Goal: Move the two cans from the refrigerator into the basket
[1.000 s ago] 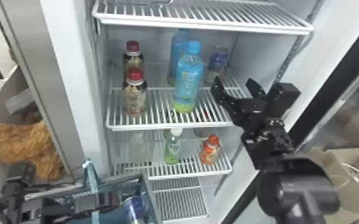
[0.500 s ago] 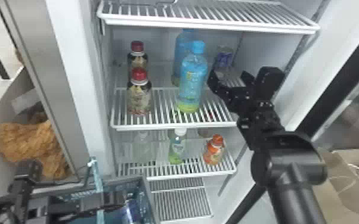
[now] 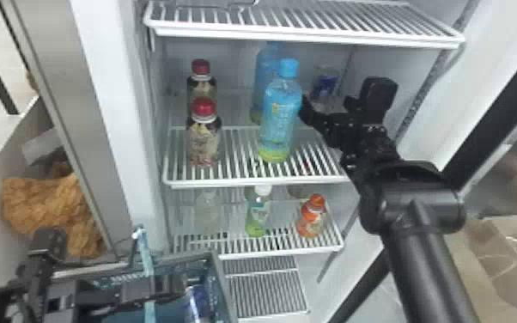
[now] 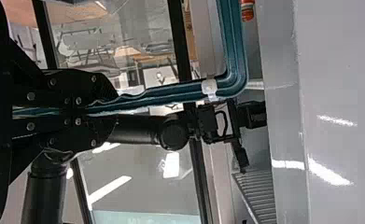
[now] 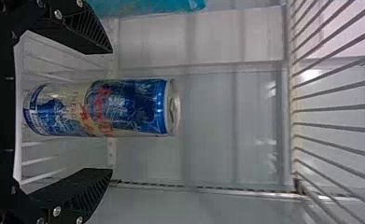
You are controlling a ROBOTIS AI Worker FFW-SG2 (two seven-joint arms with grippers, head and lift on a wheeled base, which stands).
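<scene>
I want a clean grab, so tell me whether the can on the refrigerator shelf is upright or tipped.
Upright. The blue can has its tab end toward the wire shelf above; the head view shows it standing.

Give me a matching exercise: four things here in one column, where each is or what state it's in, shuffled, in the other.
Things:
1. left gripper
2. right gripper
3. orange-capped bottle
4. basket

Places and states:
A. on a lower rack, to the right of a green bottle
B. open, facing the blue can in the refrigerator
C. teal, low in the head view, with something blue inside
D. shut on a teal rim

Pairs: 1-D, 2-B, 3-A, 4-C
</scene>
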